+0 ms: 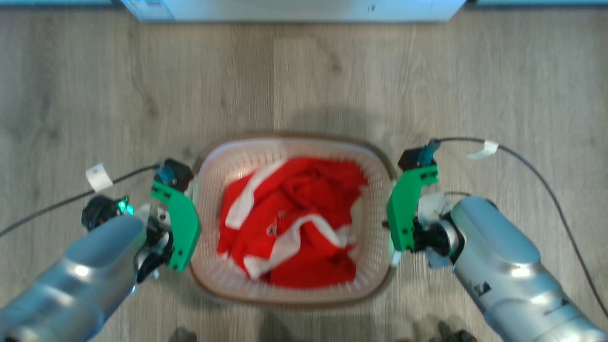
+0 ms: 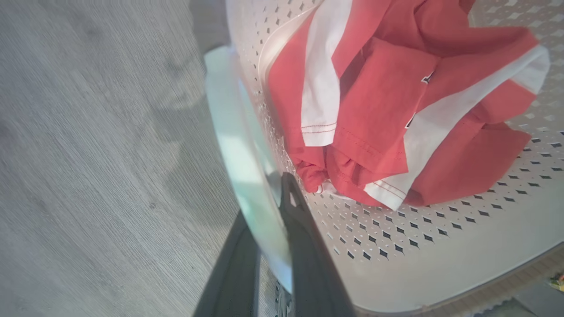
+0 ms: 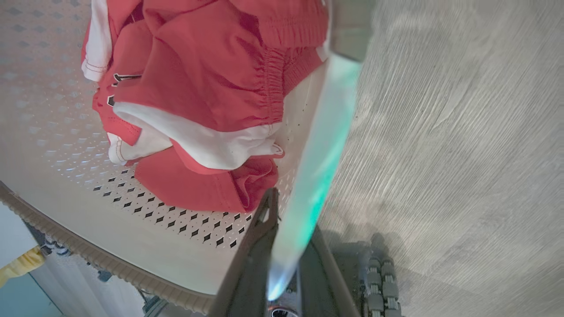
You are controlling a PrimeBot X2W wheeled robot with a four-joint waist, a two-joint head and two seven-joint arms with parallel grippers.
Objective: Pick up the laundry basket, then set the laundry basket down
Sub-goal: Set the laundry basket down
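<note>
The laundry basket (image 1: 209, 190), cream-white with perforated walls and a brown rim, sits between my two arms over the wood floor, with red and white clothes (image 1: 304, 213) in it. My left gripper (image 1: 192, 211) is at its left side. In the left wrist view the two dark fingers (image 2: 304, 246) of the left gripper (image 2: 266, 207) are shut on the white side handle (image 2: 233, 145). My right gripper (image 1: 392, 225) is at the right side. There the right gripper (image 3: 293, 215) clamps the other handle (image 3: 326, 145). Whether the basket's bottom touches the floor cannot be told.
A pale appliance front (image 1: 294, 9) runs along the far edge of the floor. Black cables (image 1: 546, 185) trail from both wrists across the wood floor (image 1: 95, 95). Parts of my base (image 3: 379, 281) show on the near side of the basket.
</note>
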